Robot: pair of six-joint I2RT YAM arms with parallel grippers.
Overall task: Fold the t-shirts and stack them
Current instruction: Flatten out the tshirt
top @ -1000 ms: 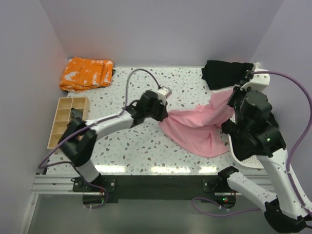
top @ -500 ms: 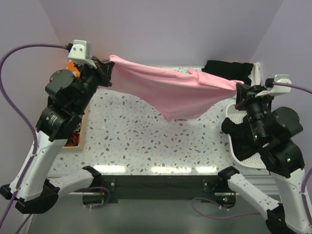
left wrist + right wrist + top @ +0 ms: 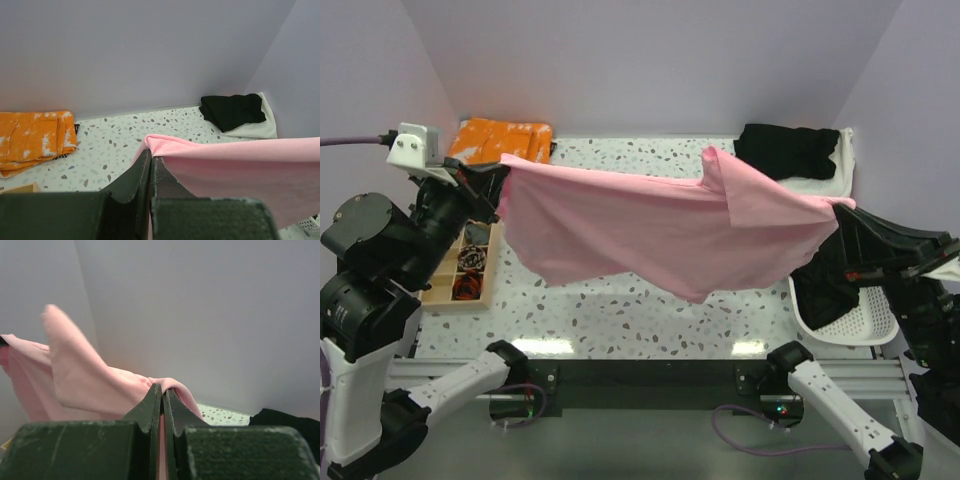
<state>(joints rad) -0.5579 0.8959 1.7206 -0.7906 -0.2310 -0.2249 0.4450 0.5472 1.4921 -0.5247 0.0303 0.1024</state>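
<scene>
Top external view: we see the pink shirt [image 3: 660, 225] stretched in the air across the middle of the frame, above the table [image 3: 620, 310]. The left gripper [image 3: 498, 172] pinches one end at upper left and the right gripper [image 3: 842, 212] pinches the other at right, both clamped tight on fabric. The cloth sags in the middle and a flap stands up toward the upper right. In our judgement we should pull the span level and taut, then lower the hanging edge onto the table first, so it lies flat without bunching.

The black shirt [image 3: 788, 150] lies on an off-white shirt [image 3: 843, 160] in the upper right corner, and an orange cloth [image 3: 500, 140] sits folded at upper left. The tray [image 3: 494, 262] at left holds small dark and reddish bits in its compartments; we cannot tell what they are. The basket [image 3: 855, 322] at lower right has something dark over its left part, and we cannot tell whether it is cloth or arm.

Left wrist view: the jaws meet on a corner of the pink shirt, which runs off to the right edge.

Right wrist view: the jaws are shut on a pink fold, and the rest of the shirt rises toward the upper left.
</scene>
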